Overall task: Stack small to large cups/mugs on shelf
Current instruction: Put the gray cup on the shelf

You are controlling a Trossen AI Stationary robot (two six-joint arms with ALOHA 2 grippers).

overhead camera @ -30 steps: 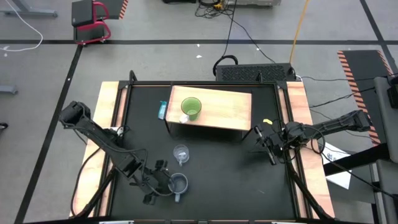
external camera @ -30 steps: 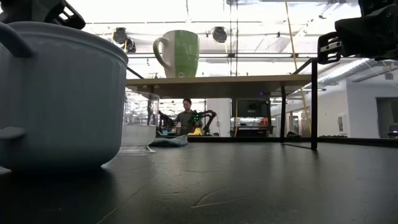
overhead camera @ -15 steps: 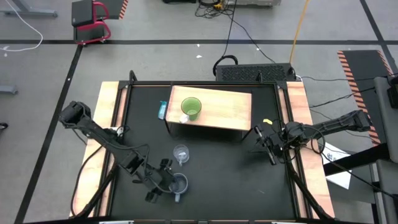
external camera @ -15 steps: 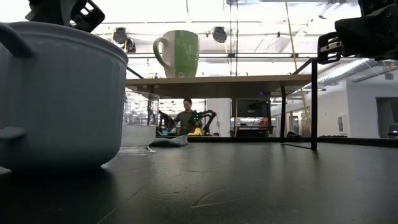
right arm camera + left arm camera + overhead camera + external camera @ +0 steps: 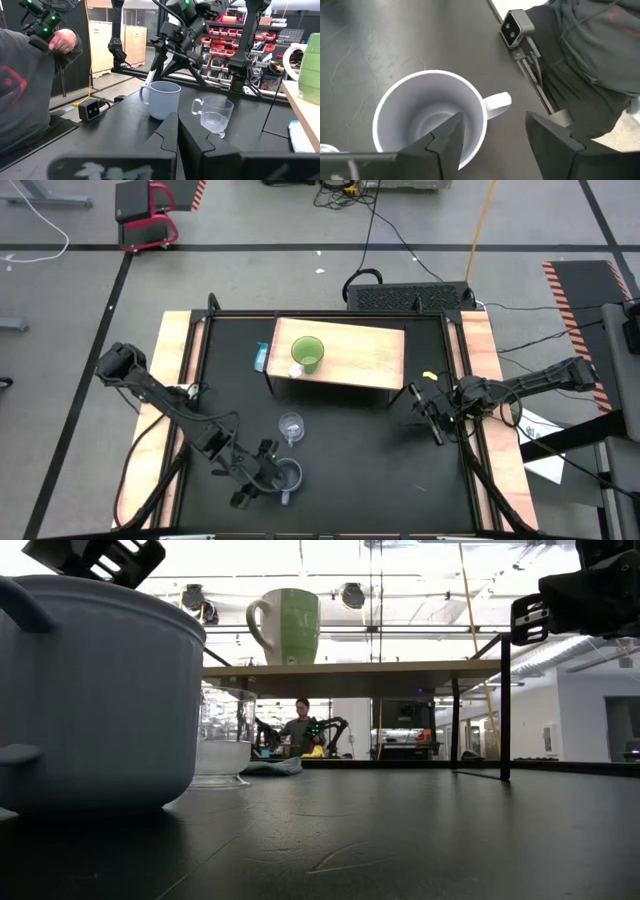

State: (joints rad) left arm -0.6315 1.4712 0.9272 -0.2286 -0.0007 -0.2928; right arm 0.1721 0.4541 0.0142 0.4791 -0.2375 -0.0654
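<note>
Left gripper (image 5: 262, 471) edged closer over grey-blue mug (image 5: 288, 476) on tabletop near front edge — fingers spread, one inside rim, nothing grasped yet. Right gripper (image 5: 432, 418) clenched, idle — pickup imminent.

The left end effector (image 5: 268, 471) has moved in from beside the grey-blue mug (image 5: 288, 475) to its rim, fingers spread, one finger (image 5: 451, 137) now inside the mug's mouth. In the low view it has dropped lower over the rim.
</note>
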